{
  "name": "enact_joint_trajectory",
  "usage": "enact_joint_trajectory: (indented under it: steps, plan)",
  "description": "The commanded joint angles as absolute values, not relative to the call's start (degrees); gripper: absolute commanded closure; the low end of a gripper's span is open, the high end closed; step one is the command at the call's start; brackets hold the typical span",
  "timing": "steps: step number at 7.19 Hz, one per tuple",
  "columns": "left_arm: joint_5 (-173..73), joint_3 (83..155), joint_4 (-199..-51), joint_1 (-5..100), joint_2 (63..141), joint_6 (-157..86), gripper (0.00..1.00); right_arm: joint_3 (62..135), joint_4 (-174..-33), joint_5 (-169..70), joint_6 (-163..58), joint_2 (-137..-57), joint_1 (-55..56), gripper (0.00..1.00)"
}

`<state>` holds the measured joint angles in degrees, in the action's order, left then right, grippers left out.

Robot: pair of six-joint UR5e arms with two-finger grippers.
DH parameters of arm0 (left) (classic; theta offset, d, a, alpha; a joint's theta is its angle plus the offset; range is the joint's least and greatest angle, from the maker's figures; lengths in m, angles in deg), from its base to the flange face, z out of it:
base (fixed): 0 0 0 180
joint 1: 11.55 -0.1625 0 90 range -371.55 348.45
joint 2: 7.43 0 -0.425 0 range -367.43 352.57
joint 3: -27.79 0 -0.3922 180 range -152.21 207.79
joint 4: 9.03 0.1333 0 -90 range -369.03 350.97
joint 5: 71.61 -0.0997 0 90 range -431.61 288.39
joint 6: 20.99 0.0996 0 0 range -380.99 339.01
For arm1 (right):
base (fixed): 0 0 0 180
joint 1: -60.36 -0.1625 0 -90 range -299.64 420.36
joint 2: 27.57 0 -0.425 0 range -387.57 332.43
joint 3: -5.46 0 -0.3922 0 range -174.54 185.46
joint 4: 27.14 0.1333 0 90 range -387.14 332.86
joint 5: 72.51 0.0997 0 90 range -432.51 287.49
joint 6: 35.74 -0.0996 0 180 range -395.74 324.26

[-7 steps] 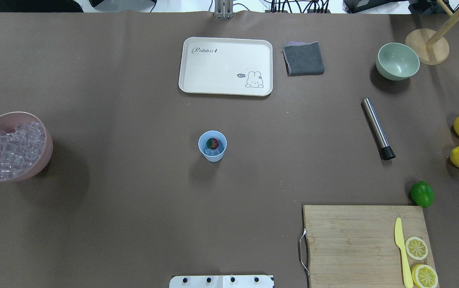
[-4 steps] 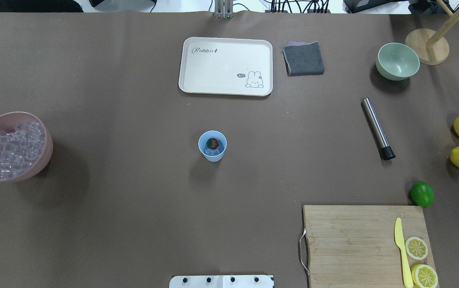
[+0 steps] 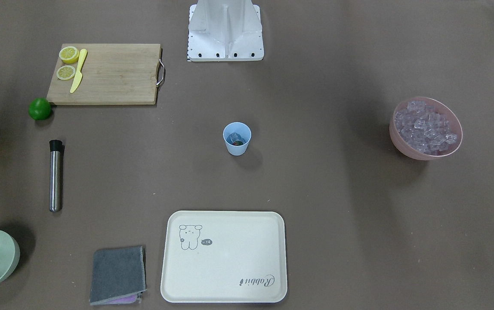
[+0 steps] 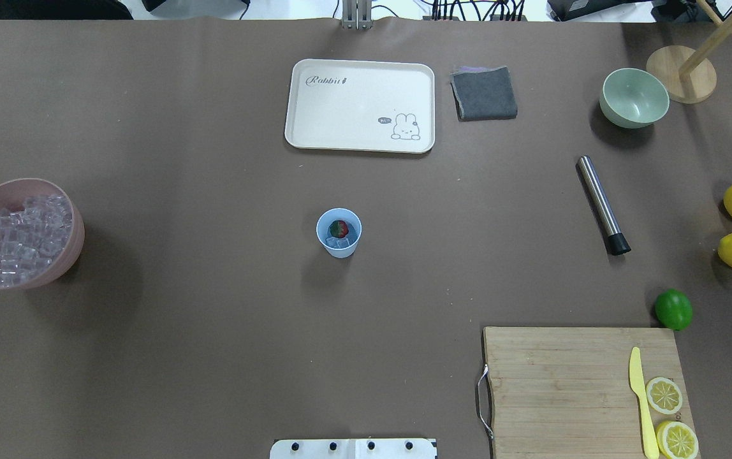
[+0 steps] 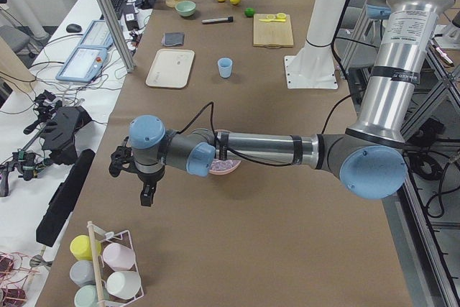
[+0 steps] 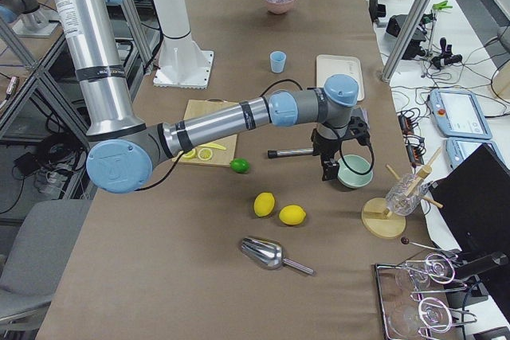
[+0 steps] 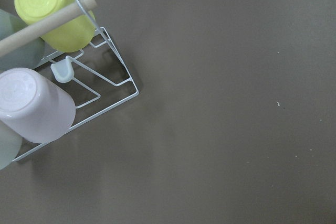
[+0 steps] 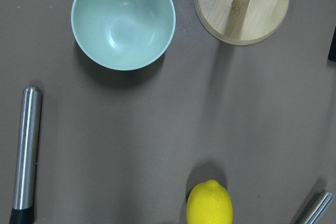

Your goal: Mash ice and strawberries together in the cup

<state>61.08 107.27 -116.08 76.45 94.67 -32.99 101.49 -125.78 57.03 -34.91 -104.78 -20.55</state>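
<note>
Ice cubes (image 4: 342, 243), small, clear and glassy, lie in the bottom of the small light-blue plastic cup (image 4: 340, 252). The small red strawberry (image 4: 338, 227) with its green cap rests among them, on the side toward the tray. The cup stands upright near the middle of the brown tabletop (image 4: 213, 331), well apart from everything else.

The left pincer (image 5: 146, 195) hangs over the tabletop at the robot's far left end, beyond the wide pink bowl (image 4: 78, 245) heaped with more clear cubes (image 4: 15, 239). Only the side view catches it, so I cannot tell whether it is released or clenched. Its wrist camera looks down on a white wire rack (image 7: 113, 80) holding upturned plastic tumblers, one yellow-green (image 7: 50, 9) and one pale pink (image 7: 31, 106).

The right pincer (image 6: 327, 171) hangs at the opposite end, near the round pale-green bowl (image 4: 634, 97); its state cannot be told either. Its wrist camera shows that bowl, a round wooden stand base (image 8: 241, 6) and a yellow lemon (image 8: 210, 203).

A steel muddler with a black tip (image 4: 602, 204) lies flat between the pale-green bowl and the round green lime (image 4: 673, 309). A rectangular bamboo cutting board (image 4: 557, 382) carries a yellow plastic knife (image 4: 640, 398) beside two lemon slices (image 4: 664, 395). The cream rectangular tray (image 4: 347, 121) with a rabbit drawing lies just beside a folded grey cloth (image 4: 484, 94).
</note>
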Motion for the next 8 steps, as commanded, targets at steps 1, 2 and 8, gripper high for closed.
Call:
enact_joint_trajectory:
  steps: [1,2,8]
  plan:
    - [61.1,107.4,-116.4,76.1,94.3,-33.2,0.03,101.4,-125.8,57.3,-34.7,-105.4,-20.6,0.00]
    - [61.1,107.2,-116.1,76.1,94.3,-33.3,0.03,101.4,-125.8,57.5,-34.6,-106.0,-20.8,0.00]
    - [63.7,110.2,-116.4,76.3,90.0,-33.3,0.03,101.6,-125.7,59.1,-35.0,-107.5,-21.6,0.00]
